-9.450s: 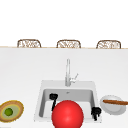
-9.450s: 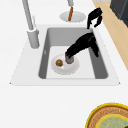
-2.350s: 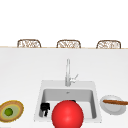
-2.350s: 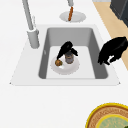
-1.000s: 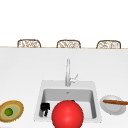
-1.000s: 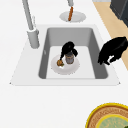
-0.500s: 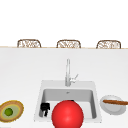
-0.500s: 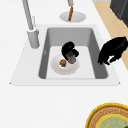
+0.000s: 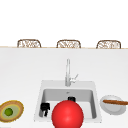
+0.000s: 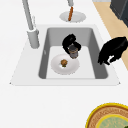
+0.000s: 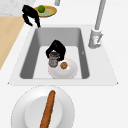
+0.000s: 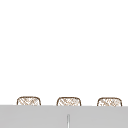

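Note:
Inside the sink, my right hand is curled round a small grey-brown jar. It holds the jar upright just over the edge of a white plate lying on the sink floor. On that plate lies a small brown morsel. In the front view the right hand peeks out behind a big red ball. My left hand hangs at the sink's front left corner, fingers relaxed downward, holding nothing.
A tall faucet stands behind the sink. To the right, on the counter, is a white plate carrying a long brown stick of food. A yellow-green bowl holding a lime sits to the left. Wicker chair backs line the far edge.
The right hand went down into the sink and closed on the jar; in the last second it has risen slightly with it. The left hand came to the front edge and stays.

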Controlling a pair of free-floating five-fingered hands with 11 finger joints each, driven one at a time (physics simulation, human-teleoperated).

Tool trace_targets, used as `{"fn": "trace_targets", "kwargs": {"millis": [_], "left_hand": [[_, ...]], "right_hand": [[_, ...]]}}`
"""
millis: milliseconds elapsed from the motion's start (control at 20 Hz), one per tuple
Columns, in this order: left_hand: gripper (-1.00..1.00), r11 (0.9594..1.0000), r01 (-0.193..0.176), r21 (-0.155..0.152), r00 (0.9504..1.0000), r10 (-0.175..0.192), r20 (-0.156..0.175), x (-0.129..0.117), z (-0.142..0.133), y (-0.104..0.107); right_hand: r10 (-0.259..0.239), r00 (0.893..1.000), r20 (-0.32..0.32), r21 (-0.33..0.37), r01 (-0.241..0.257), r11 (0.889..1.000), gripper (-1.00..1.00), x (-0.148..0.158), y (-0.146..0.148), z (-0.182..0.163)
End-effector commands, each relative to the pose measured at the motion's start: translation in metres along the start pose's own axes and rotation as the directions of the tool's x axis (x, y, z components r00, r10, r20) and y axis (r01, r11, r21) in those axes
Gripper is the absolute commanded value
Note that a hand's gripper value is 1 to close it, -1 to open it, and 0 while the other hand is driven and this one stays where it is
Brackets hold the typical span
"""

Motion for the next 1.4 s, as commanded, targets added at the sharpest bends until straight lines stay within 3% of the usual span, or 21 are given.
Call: {"fn": "trace_targets", "kwargs": {"millis": [0, 250, 700, 1350], "left_hand": [[0.00, 1.0000, 0.000, 0.000, 1.0000, 0.000, 0.000, 0.000, 0.000, 0.000], [0.00, 1.0000, 0.000, 0.000, 1.0000, 0.000, 0.000, 0.000, 0.000, 0.000], [0.00, 1.0000, 0.000, 0.000, 1.0000, 0.000, 0.000, 0.000, 0.000, 0.000], [0.00, 1.0000, 0.000, 0.000, 1.0000, 0.000, 0.000, 0.000, 0.000, 0.000]], "right_hand": [[-0.031, 0.999, 0.042, -0.041, 0.033, 0.999, 1.00, -0.018, -0.017, 0.015], [-0.061, 0.996, 0.063, -0.035, 0.063, 0.997, 1.00, -0.035, -0.041, 0.038], [-0.053, 0.997, 0.057, -0.029, 0.055, 0.998, 1.00, -0.075, -0.078, 0.088], [-0.004, 0.998, 0.063, -0.036, 0.006, 0.999, 1.00, -0.127, -0.090, 0.162]]}}
